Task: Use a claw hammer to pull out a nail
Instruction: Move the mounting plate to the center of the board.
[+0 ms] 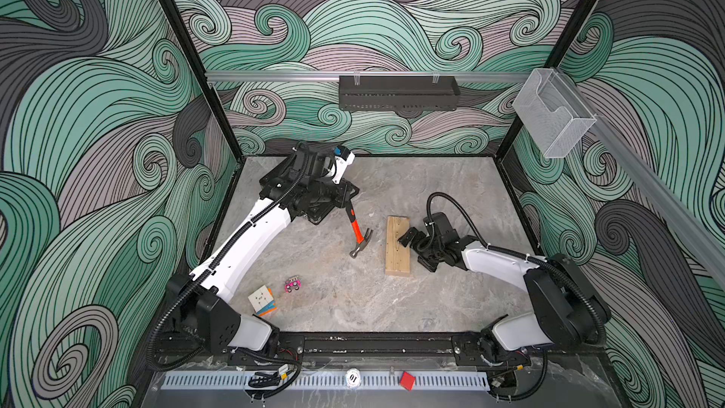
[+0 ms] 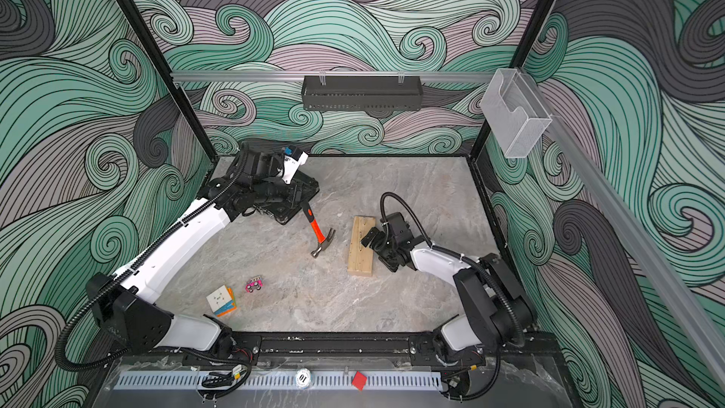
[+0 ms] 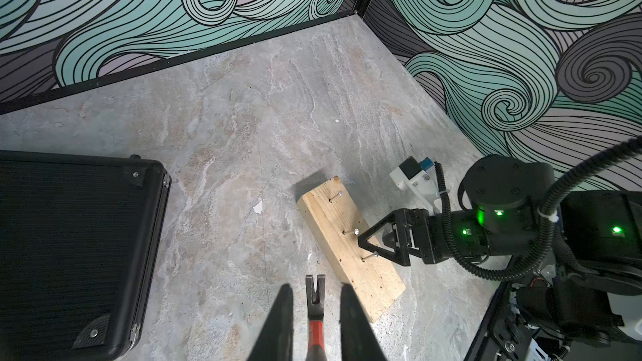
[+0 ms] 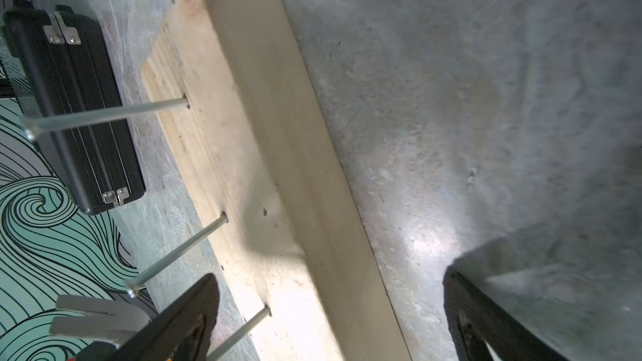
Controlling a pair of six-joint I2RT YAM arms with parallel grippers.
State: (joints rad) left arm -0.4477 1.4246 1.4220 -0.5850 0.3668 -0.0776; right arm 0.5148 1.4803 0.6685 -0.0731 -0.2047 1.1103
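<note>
LEFT ARM HOLDS HAMMER STILL, RIGHT ARM MOVES AT THE BLOCK: The left gripper (image 3: pixel 316 289) has its fingers (image 3: pixel 281 321) clenched on the black handle of the claw hammer (image 1: pixel 356 229). The hammer hangs head-down over the middle of the table (image 1: pixel 353 300), its steel head low and just left of the wooden block (image 1: pixel 397 247), not touching it. The split claw points toward the block, where three nails (image 3: pixel 351 232) stand proud of the top face. Across the block, the right gripper (image 4: pixel 330 276) is spread wide and grasps nothing. One of its fingers (image 4: pixel 187 314) reaches over the wood near the nails and the other sits beyond the block's right edge; whether either presses on the wood is hard to tell. Securing the block with the right gripper appears to be the step in hand, with no nail hooked yet. The next move calls for sliding the claw's slot under a nail head, the block held firm, then levering back. A black case (image 3: pixel 69 237) lies at the far left.
</note>
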